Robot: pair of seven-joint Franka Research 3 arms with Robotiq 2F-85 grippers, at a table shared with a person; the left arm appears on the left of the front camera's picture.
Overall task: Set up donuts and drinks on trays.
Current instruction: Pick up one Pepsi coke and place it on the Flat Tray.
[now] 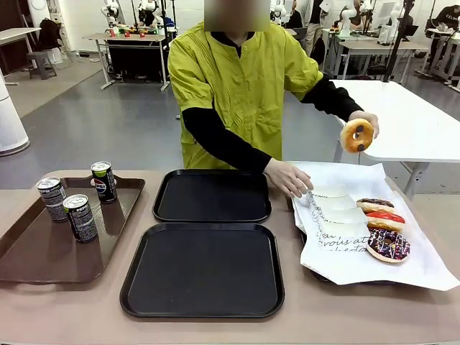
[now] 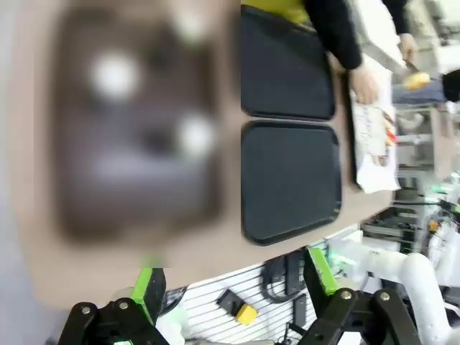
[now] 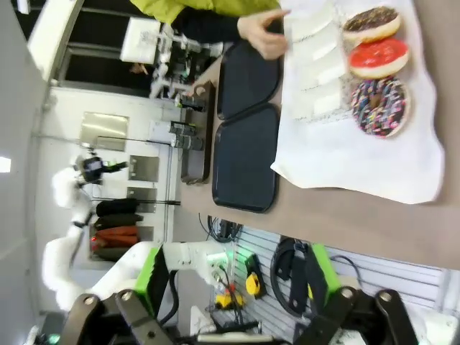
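Observation:
Two black trays lie bare mid-table, one far [image 1: 212, 195] and one near [image 1: 203, 269]. Three black drink cans [image 1: 80, 215] stand on a brown tray [image 1: 29, 251] at the left. The person holds a golden donut [image 1: 357, 134] up in one hand; the other hand [image 1: 287, 177] rests on white paper sleeves [image 1: 338, 208]. Chocolate [image 1: 375, 204], red [image 1: 385, 218] and sprinkled [image 1: 389, 245] donuts lie on white paper at the right. My left gripper [image 2: 236, 284] hangs open high above the table's near edge. My right gripper [image 3: 237, 277] is open too, well back from the sprinkled donut [image 3: 379, 106].
The white paper [image 1: 424, 266] under the donuts overhangs a dark tray at the right edge. In the left wrist view the brown tray [image 2: 136, 136] is blurred beside the black trays [image 2: 290, 180]. A white table [image 1: 417, 122] stands behind the person.

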